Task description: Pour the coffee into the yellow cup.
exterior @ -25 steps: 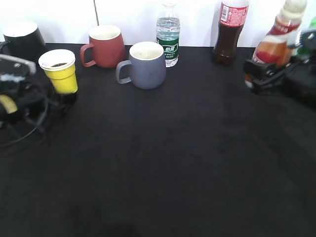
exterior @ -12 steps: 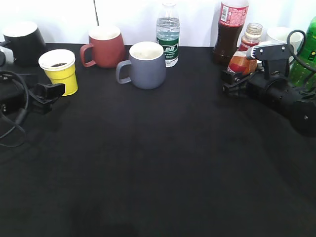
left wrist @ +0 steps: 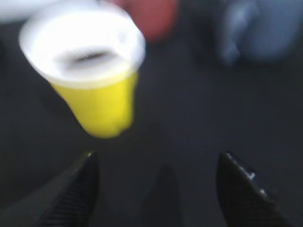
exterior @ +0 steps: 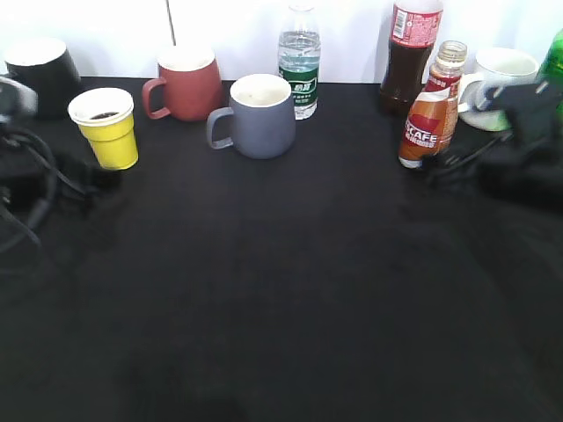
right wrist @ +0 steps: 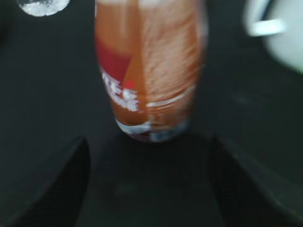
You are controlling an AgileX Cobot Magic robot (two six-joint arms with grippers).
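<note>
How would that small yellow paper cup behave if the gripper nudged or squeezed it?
The small yellow paper cup tapers to a narrow base, so a nudge near the white rim would probably tip it. It looks like thin paper, so it likely crushes under a firm squeeze. Only a little dark liquid shows inside, so it is probably light and slides easily.

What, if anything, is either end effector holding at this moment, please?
Nothing: both are open, the left short of the yellow cup, the right short of the coffee bottle.

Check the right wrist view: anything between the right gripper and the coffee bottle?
Nothing: only bare black table separates the open right gripper from the coffee bottle.
</note>
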